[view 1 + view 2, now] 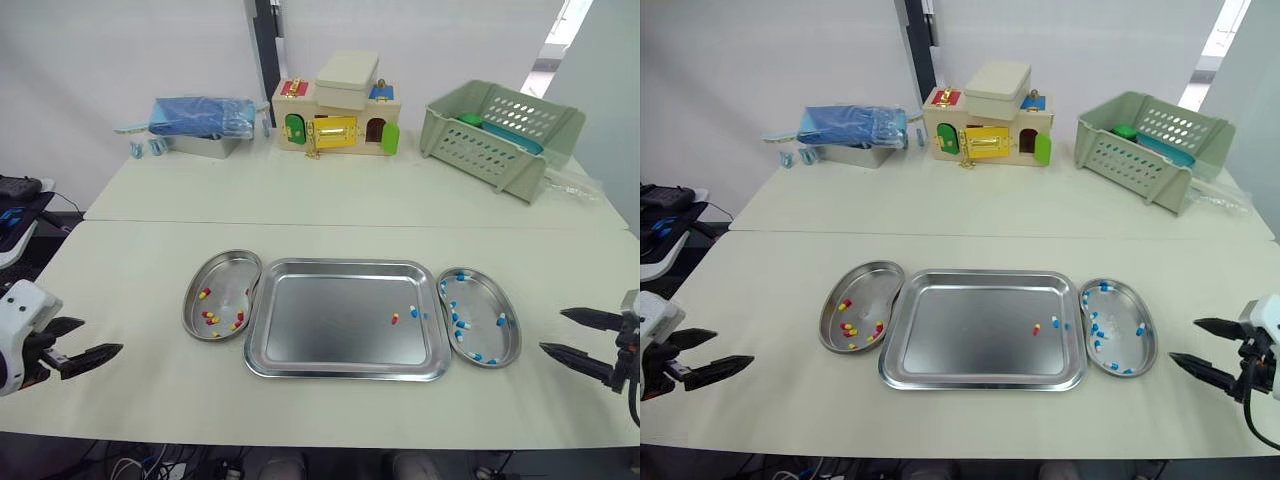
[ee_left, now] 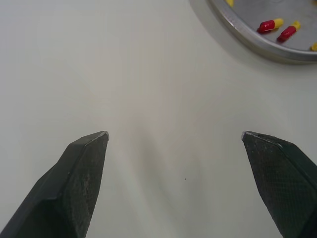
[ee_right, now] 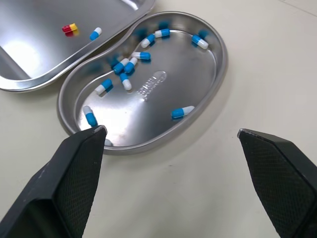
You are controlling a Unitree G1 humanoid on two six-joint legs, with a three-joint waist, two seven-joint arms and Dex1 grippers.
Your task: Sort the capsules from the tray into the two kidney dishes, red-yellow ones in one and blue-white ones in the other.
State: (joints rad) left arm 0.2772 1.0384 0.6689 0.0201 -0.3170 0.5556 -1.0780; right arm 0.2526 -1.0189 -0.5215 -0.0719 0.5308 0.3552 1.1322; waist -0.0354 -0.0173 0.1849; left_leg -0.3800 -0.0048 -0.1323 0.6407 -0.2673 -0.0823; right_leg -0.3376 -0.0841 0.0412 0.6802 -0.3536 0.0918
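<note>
A steel tray (image 1: 330,350) lies in the middle of the table with one red-yellow capsule (image 1: 395,319) and one blue-white capsule (image 1: 413,311) near its right side. The left kidney dish (image 1: 228,268) holds several red-yellow capsules (image 2: 271,24). The right kidney dish (image 3: 210,74) holds several blue-white capsules (image 3: 183,112). My left gripper (image 1: 82,339) hovers open over bare table, well left of the left dish. My right gripper (image 1: 572,332) is open too, just right of the right dish, with nothing between its fingers.
At the back of the table stand a blue-wrapped box (image 1: 203,124), a wooden toy house with latches (image 1: 338,110) and a tilted green basket (image 1: 500,132). A seam (image 1: 350,224) crosses the table behind the dishes.
</note>
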